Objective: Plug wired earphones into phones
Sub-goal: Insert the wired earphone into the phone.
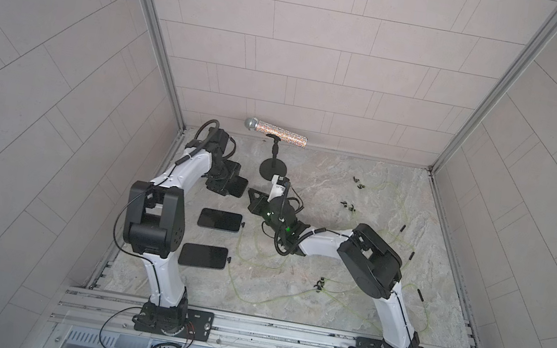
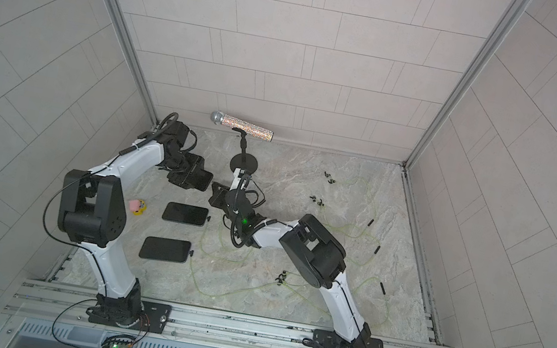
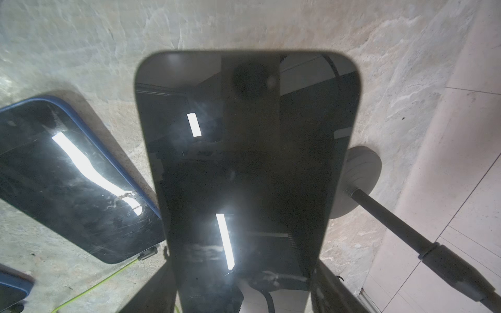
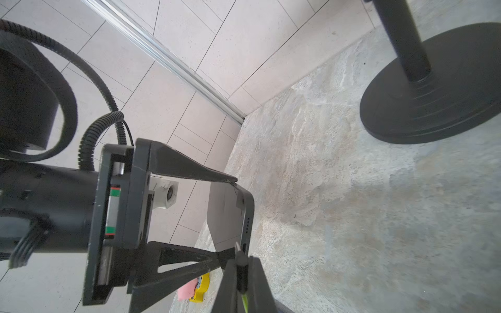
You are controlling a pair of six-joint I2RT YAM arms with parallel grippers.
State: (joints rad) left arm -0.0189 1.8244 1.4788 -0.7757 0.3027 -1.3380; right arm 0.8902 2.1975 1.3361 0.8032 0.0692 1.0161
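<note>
**Item 1: held phone** [image 3: 244, 162]. Black, glossy. It sits at the far left of the table [image 1: 308, 172], beside the microphone stand base [image 1: 274, 170], and I judge it raised clear of the surface. The left gripper [image 4: 230, 218] has its fingers spread wide and clamped across the phone's two long sides. The port end faces my right arm.

**Item 2: earphone plug** [image 4: 241, 271]. Small and black, with a pale yellow-green cable trailing behind it. The right gripper [image 4: 241, 261] has its fingers narrow, pinched on the plug body. The tip is just beside the port in the phone's end edge. I cannot tell whether it touches.

**Item 3: middle phone** [image 1: 219, 219] and **near phone** [image 1: 203, 256]. Both lie flat on the table, each with a black plug at its end. I count these two as done.

**Item 4: earbuds** [image 1: 348, 206]. They lie loose across the right half of the table and belong to the same three earphones as the plugs.

**Step in hand:** inserting the plug into the third and, by my reading, last phone.

**Next move calls for:** lining the plug's axis squarely with the port, then pushing straight in while my left grip braces the phone. A slight tilt would likely send the tip skidding along the edge.
</note>
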